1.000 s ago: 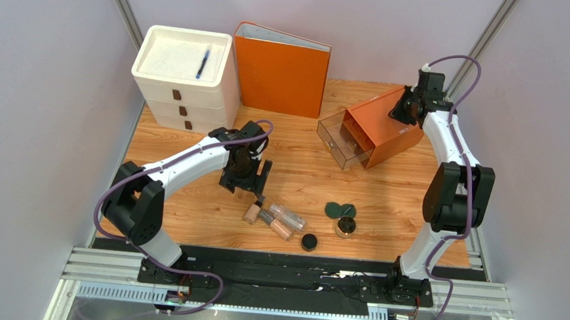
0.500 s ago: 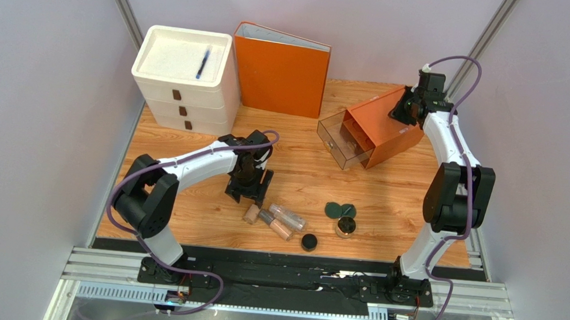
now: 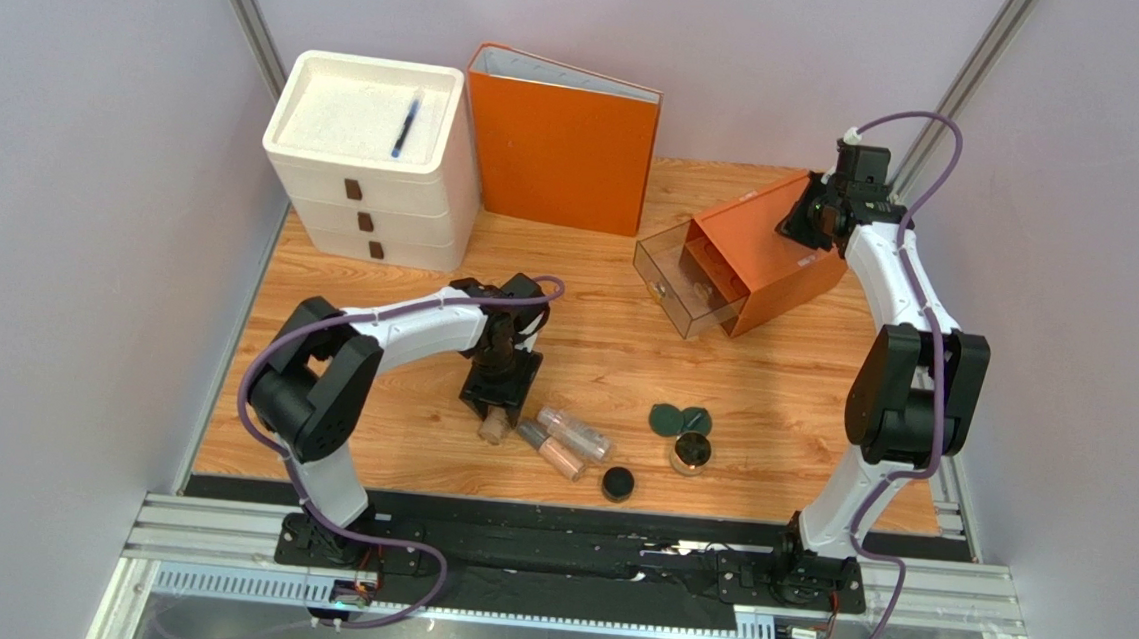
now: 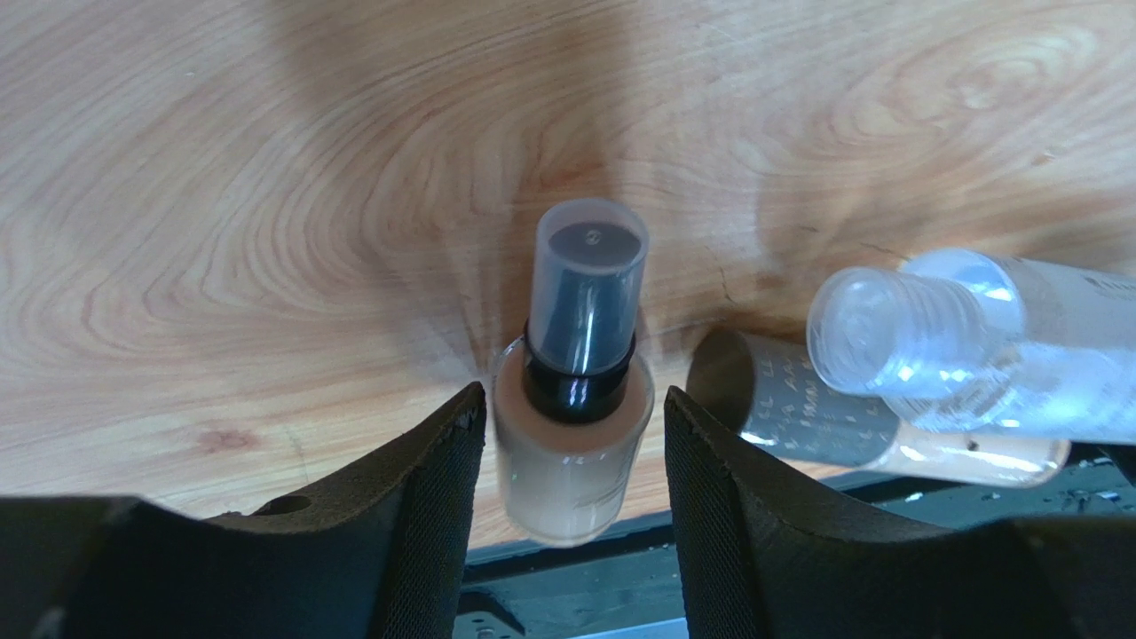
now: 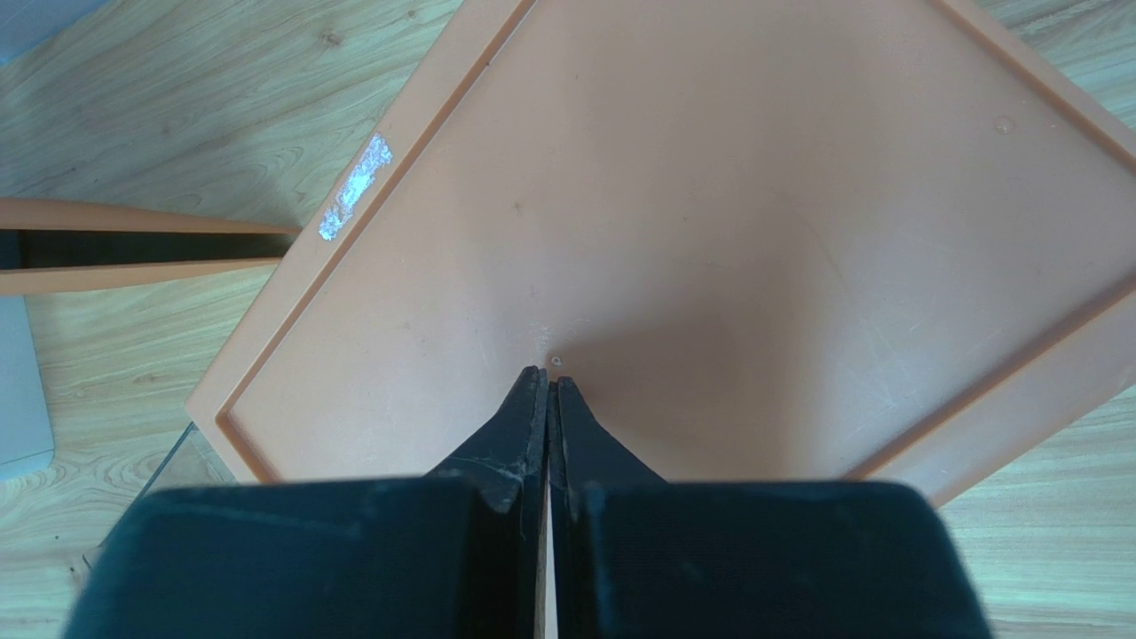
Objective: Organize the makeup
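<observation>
Wooden tabletop [image 3: 779,425], makeup gathered at lower centre of the overhead view: beige bottle [image 4: 574,446], second bottle [image 3: 552,449], clear tube [image 3: 578,432], green compact [image 3: 682,418], gold-rimmed jar [image 3: 692,452], black pot [image 3: 618,484]. Left gripper [image 4: 571,400] spread apart, 1 finger close on either side of the beige bottle lying on the wood, contact unclear. Right gripper [image 5: 548,386] at upper right, fingers pressed together, tips down on the orange box [image 5: 747,200].

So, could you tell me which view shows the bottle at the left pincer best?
The left wrist view: the bottle fills the middle, between the left pincer's fingers, with its clear cap, black pump and beige body. The top view shows only a beige end below the pincer. The right wrist view shows the orange box, but no bottle.
</observation>
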`<state>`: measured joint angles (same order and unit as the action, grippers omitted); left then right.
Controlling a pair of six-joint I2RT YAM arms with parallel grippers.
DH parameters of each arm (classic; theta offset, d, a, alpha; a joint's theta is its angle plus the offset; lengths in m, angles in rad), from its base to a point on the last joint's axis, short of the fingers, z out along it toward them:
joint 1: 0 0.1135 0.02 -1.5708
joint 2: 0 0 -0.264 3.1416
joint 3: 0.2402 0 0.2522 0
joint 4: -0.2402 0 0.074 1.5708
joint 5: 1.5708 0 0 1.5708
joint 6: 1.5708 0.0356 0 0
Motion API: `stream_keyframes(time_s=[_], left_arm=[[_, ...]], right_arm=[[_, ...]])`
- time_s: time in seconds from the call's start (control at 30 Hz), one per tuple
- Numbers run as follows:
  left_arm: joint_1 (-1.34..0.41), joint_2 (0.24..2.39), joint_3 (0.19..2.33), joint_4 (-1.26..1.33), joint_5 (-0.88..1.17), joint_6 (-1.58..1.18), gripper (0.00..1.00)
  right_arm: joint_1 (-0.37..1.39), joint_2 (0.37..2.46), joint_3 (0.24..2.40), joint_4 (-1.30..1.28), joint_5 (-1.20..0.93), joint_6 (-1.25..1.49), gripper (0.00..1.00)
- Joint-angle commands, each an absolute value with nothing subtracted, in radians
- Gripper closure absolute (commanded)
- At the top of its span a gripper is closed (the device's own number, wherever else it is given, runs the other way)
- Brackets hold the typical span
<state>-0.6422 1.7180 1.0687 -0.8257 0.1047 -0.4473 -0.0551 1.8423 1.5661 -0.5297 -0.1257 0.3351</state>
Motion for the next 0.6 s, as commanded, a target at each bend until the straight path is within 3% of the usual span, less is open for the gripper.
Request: stream_keyframes(time_s=[0.0, 0.13, 0.2, 0.27, 0.4, 0.57], left_arm=[[-0.652, 1.753, 1.094, -0.810, 0.097, -0.456, 0.42], [-0.653, 1.795, 1.103, -0.810, 0.080, -0.457, 0.44], [-0.653, 1.816, 1.103, -0.808, 0.075, -0.456, 0.66], [-0.653, 1.822, 1.111, -0.821, 0.057, -0.463, 1.00], [-0.653, 1.799, 1.160, -0.870, -0.027, -0.477, 1.00], [-0.653, 1.789, 1.383, -0.882, -0.008, -0.475, 1.00]], right_arm=[[-0.041, 1.964, 1.488, -0.750, -0.126, 0.305, 1.00], [-0.041, 1.965, 1.489, -0.752, -0.126, 0.304, 1.00], [-0.041, 1.967, 1.489, -0.752, -0.126, 0.305, 1.00], [-0.041, 1.968, 1.493, -0.752, -0.127, 0.305, 1.00], [-0.041, 1.970, 1.497, -0.753, -0.129, 0.305, 1.00], [-0.041, 1.970, 1.499, -0.753, -0.132, 0.307, 1.00]])
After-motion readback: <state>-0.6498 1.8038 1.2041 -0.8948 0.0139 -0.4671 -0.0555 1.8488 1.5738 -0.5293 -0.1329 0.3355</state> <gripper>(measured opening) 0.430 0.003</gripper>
